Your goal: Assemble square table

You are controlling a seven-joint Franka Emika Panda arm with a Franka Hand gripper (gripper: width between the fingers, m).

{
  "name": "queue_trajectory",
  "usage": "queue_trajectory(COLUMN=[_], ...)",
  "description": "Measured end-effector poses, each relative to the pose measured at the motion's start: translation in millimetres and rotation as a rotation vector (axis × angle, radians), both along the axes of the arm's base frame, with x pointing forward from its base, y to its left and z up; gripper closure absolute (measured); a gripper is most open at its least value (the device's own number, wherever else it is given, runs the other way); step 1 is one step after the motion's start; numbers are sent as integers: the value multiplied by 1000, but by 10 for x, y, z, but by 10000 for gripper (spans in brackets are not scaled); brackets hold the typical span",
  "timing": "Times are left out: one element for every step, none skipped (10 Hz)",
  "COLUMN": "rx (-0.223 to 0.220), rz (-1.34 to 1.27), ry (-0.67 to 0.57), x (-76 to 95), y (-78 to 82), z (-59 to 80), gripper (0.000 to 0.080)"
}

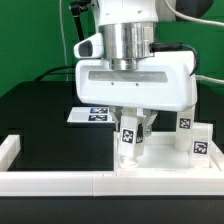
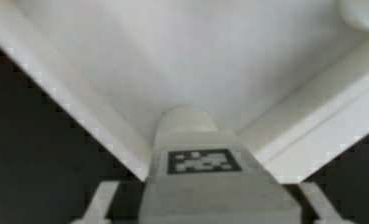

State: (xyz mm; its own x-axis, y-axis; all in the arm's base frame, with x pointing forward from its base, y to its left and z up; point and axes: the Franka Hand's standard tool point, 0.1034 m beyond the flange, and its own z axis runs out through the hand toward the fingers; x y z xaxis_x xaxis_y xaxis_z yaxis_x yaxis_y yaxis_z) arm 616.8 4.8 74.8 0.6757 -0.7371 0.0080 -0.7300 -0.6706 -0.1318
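Seen from the exterior view: hand lowered over the white square table top, fingers closed around one small tagged leg, held upright with its foot at or just above the top's surface; contact there cannot be told. Two more tagged legs standing near each other toward the exterior view's right, on or just behind the top. Marker board lying flat on the black tabletop behind, partly hidden by the hand. Low white border wall running along the front edge. Seen from the wrist view: gripped leg rising between the two fingers, tag facing the camera, raised rim of the square top angling away beneath it.
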Motion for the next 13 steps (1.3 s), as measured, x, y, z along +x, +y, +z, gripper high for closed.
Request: queue_trajectory(rx=[63,113,153,174,175,173,171,154,96,28,12,5,-12], rz=[-209,-351,-470,-549,-621,-661,-627,-569,-386,-117,-23,26,149], ry=[37,64,81,90,93,95,91,75,28,-16,-22,-26,-35], x=[27,40,54,58,64,67,64,74,96,109,84,83,82], y=[-20,-35,-60,-71,-58,-31,-35,-19,48,121,161,148,133], z=[3,0,-5,-7,-8,-7,-9,-8,-7,-9,3,0,-6], gripper=[512,512,511,511,509,509,453,453,299,182,182,155,155])
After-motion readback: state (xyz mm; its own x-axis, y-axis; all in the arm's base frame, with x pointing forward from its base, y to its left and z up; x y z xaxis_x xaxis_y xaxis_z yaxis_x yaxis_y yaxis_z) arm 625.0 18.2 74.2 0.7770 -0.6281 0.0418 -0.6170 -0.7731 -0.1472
